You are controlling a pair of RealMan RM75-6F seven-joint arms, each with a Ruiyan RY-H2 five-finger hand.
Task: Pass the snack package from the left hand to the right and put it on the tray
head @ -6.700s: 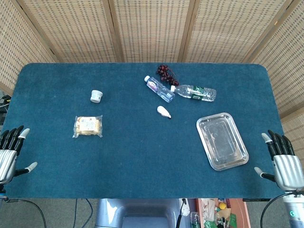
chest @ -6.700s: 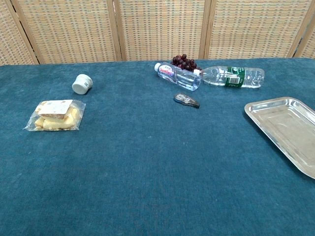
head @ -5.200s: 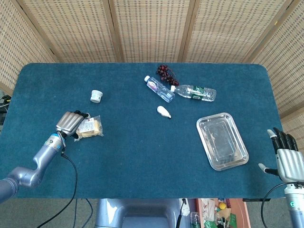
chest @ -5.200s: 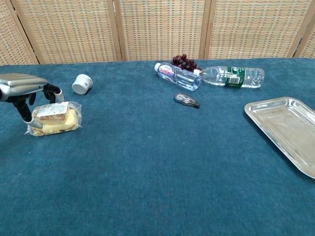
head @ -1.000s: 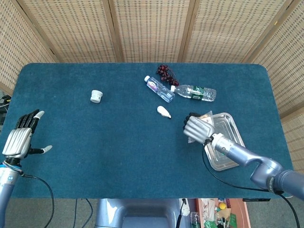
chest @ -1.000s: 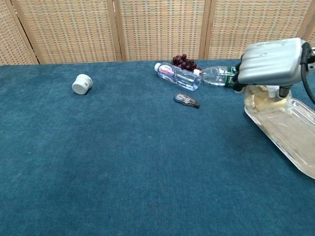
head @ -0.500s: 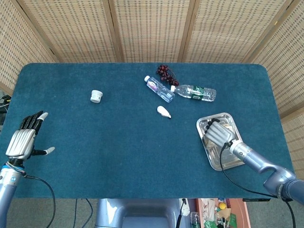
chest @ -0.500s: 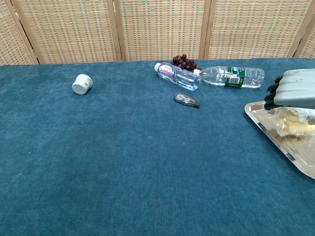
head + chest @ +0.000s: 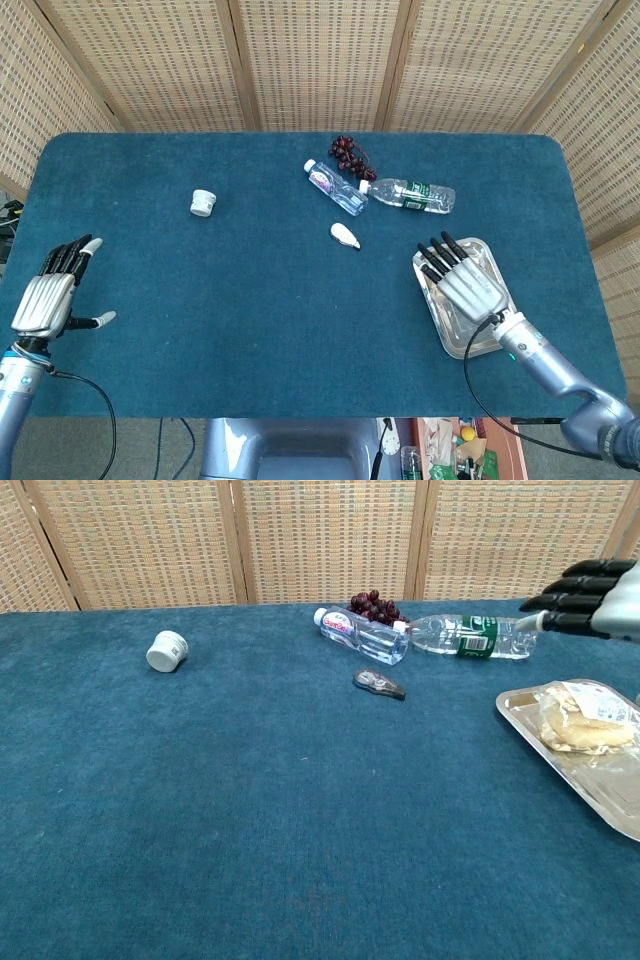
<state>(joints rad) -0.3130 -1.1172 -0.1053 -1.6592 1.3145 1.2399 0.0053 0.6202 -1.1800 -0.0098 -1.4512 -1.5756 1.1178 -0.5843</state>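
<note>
The snack package [image 9: 585, 718], a clear bag of pale biscuits with a white label, lies on the far end of the steel tray [image 9: 598, 780]. In the chest view my right hand [image 9: 598, 598] hovers above it with fingers stretched out, holding nothing. From the head view the right hand [image 9: 465, 282] is spread flat over the tray [image 9: 452, 335] and hides the package. My left hand [image 9: 45, 300] is at the table's left edge, fingers apart and empty.
A small white jar [image 9: 203, 203] lies on its side at the left. At the back middle lie two water bottles [image 9: 335, 187] [image 9: 415, 194] and a bunch of dark grapes [image 9: 347, 153]. A small pale oval object [image 9: 345, 236] lies left of the tray.
My right hand has let go of the snack package on the tray, opened its fingers and lifted off it. The left hand has hardly moved.
</note>
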